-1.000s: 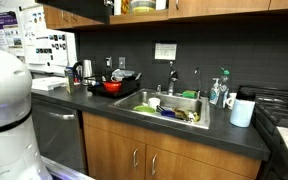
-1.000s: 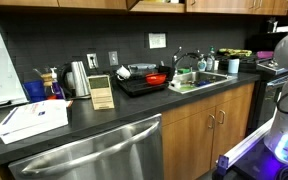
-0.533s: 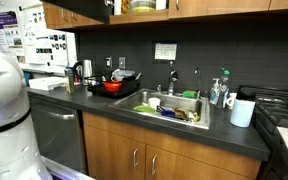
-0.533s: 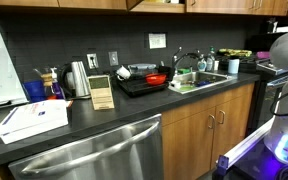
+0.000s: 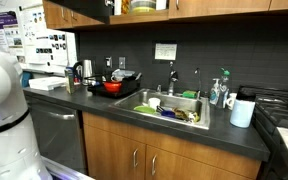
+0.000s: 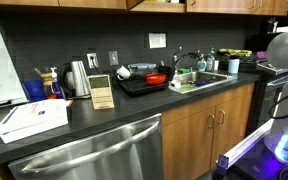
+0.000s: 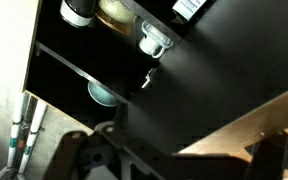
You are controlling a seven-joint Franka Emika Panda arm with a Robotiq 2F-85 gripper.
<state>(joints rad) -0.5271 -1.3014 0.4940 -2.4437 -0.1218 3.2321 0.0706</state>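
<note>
In the wrist view my gripper (image 7: 179, 168) is open, its dark fingers (image 7: 82, 152) spread wide at the bottom edge with nothing between them. It points up at an open wall cupboard (image 7: 59, 60). The lower shelf holds a white cup (image 7: 154, 41) and jars (image 7: 79, 10), and a teal bowl (image 7: 101, 94) sits on the upper shelf. A dark cupboard door (image 7: 214, 70) fills the middle, with a wooden panel (image 7: 254, 125) at lower right. In both exterior views only the white arm body (image 5: 4, 100) (image 6: 287, 50) shows; the gripper itself is out of frame.
A dark counter (image 5: 104, 105) carries a red pan (image 5: 112, 87) on a black tray, a kettle (image 6: 77, 78), a sink (image 5: 169, 108) full of dishes and a light blue tumbler (image 5: 242, 111). A stove (image 5: 284, 110) stands at the far end, and a dishwasher (image 6: 94, 155) sits under the counter.
The white arm body has shifted slightly in both exterior views. The gripper stays open.
</note>
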